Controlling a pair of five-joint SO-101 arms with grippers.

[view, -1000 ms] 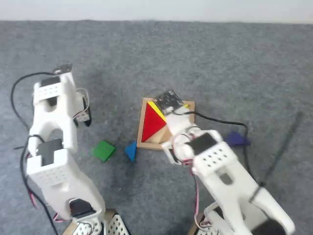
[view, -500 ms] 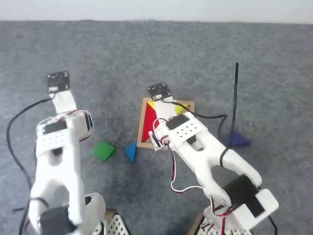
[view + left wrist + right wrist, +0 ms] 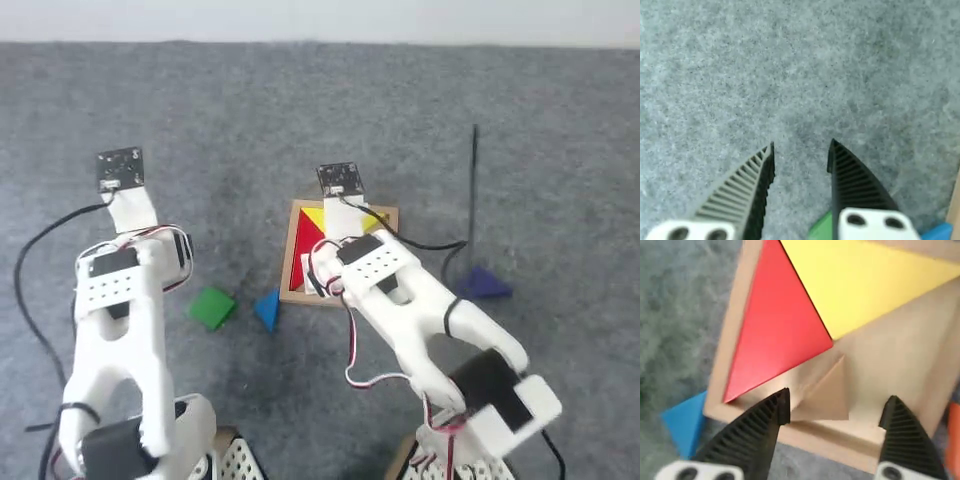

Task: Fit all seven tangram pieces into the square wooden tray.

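Observation:
The square wooden tray (image 3: 287,262) lies mid-table with a red triangle (image 3: 304,246) and a yellow triangle (image 3: 314,216) in it. My right arm (image 3: 385,275) lies over the tray. Its gripper (image 3: 835,412) hangs open above the tray's (image 3: 727,347) near edge, over a small wood-coloured triangle (image 3: 832,395) beside the red triangle (image 3: 775,345) and yellow triangle (image 3: 860,285). A green square (image 3: 211,307) and a blue triangle (image 3: 267,308) lie on the carpet left of the tray; a purple piece (image 3: 487,284) lies to its right. My left gripper (image 3: 801,145) is open over bare carpet, close to the green square (image 3: 820,227).
Grey carpet covers the whole table. A thin black cable (image 3: 474,190) rises right of the tray. An orange piece (image 3: 954,425) shows beside the tray's outer edge, and the blue triangle (image 3: 685,427) sits off its corner. Open carpet stretches behind the tray.
Both arms have stayed stretched out over the table. The right arm now covers much of the tray and has edged slightly farther forward. The loose pieces have not moved.

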